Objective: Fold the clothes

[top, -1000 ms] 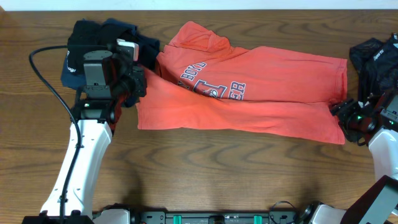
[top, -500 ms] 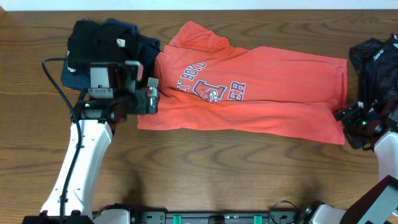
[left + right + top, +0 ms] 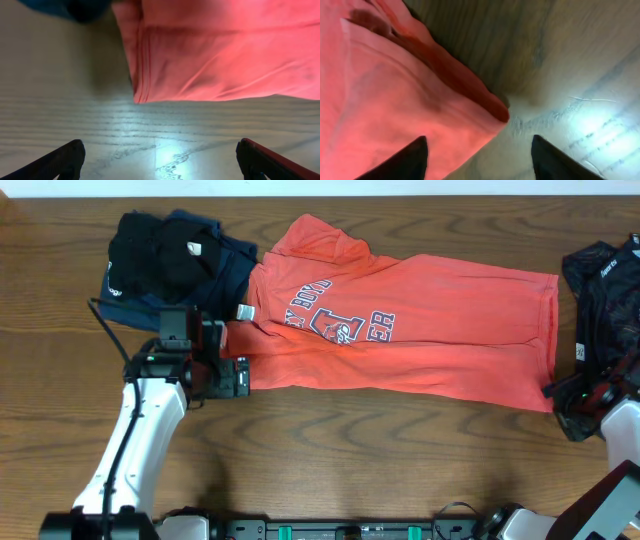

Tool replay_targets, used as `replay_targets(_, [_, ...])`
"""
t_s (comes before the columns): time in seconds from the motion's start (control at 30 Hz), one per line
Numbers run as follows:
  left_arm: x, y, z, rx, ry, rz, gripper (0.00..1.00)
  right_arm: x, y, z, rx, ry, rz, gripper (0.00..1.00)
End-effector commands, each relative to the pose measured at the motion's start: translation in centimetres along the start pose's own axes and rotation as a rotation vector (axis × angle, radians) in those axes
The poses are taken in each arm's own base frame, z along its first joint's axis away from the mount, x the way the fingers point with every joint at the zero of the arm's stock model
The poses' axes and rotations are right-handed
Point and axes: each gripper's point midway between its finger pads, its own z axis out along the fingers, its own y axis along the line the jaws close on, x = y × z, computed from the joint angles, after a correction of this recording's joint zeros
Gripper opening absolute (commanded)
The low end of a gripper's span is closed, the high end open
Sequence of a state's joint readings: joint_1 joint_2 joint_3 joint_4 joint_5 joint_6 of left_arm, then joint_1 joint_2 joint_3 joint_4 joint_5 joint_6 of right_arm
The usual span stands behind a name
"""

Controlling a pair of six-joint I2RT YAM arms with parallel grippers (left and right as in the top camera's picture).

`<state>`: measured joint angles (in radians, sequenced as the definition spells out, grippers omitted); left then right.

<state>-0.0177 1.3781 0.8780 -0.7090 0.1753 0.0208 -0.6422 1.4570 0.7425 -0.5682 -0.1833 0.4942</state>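
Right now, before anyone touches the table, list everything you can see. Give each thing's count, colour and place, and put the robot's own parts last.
T-shirt: 1, orange-red with navy-and-white lettering, spread across the middle of the table.
Pile of clothes: 1, black and navy, far left, beside the T-shirt's left end.
Black garment: 1, black, far right edge, partly out of view.
Table: 1, brown wood, under everything.
Arms: 2, white and black; left arm at the near left, right arm at the right edge.
Tools: 2, black; left tool open over bare wood by the T-shirt's near left corner, right tool open astride its near right corner.
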Motion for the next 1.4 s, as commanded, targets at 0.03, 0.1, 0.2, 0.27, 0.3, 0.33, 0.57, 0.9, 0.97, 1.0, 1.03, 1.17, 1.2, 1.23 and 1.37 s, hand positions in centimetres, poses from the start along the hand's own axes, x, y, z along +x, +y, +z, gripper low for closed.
replay_targets(0.03, [1.2,0.6,1.8,-0.024,0.069,-0.042,0.98,1.9,-1.0,1.4,-0.007,0.034,0.070,0.58])
replay_targets(0.1, [1.5,0.7,2.4,-0.025,0.093,-0.045,0.98,2.0,-1.0,1.6,-0.017,0.035,0.070,0.57])
replay_targets(0.2, [1.7,0.8,3.0,-0.027,0.115,-0.048,0.98,1.5,-0.8,1.6,-0.022,0.016,0.067,0.48])
replay_targets(0.27, [1.7,0.8,3.2,-0.027,0.120,-0.048,0.98,1.0,-1.0,1.6,-0.006,-0.010,0.064,0.41])
replay_targets(0.3, [1.7,0.8,3.2,-0.027,0.120,-0.048,0.98,0.6,-1.2,1.6,0.005,-0.030,0.062,0.41])
replay_targets(0.33, [1.7,0.8,3.2,-0.028,0.120,-0.048,0.98,0.2,-1.4,1.6,0.018,-0.050,0.060,0.40])
replay_targets(0.57, [1.5,0.8,3.2,-0.027,0.109,-0.046,0.98,0.0,-1.5,1.5,0.024,-0.057,0.060,0.27])
replay_targets(0.9, [2.0,0.9,3.6,-0.028,0.118,-0.074,0.91,0.5,-1.9,1.6,0.040,-0.040,0.064,0.20])
replay_targets(0.97, [2.2,0.9,4.1,-0.028,0.112,-0.073,0.90,0.5,-1.9,1.6,0.040,-0.039,0.064,0.24])
replay_targets(1.0, [2.1,1.0,4.3,-0.028,0.102,-0.072,0.90,0.5,-1.9,1.6,0.041,-0.039,0.064,0.26])
replay_targets(1.03, [2.0,1.0,4.5,-0.027,0.092,-0.071,0.90,0.6,-1.9,1.6,0.042,-0.037,0.064,0.28])
replay_targets(1.17, [1.4,1.1,5.3,-0.025,0.052,-0.065,0.83,0.7,-1.9,1.6,0.044,-0.033,0.065,0.33])
replay_targets(1.2, [1.4,1.2,5.6,-0.033,0.048,-0.065,0.79,0.7,-1.9,1.6,0.041,-0.032,0.065,0.33])
replay_targets(1.23, [1.3,1.3,5.8,-0.034,0.044,-0.064,0.77,0.7,-1.8,1.6,0.036,-0.031,0.065,0.34])
replay_targets(1.37, [1.4,1.4,6.8,-0.035,0.058,-0.066,0.68,0.6,-1.7,1.6,0.033,-0.036,0.063,0.37])
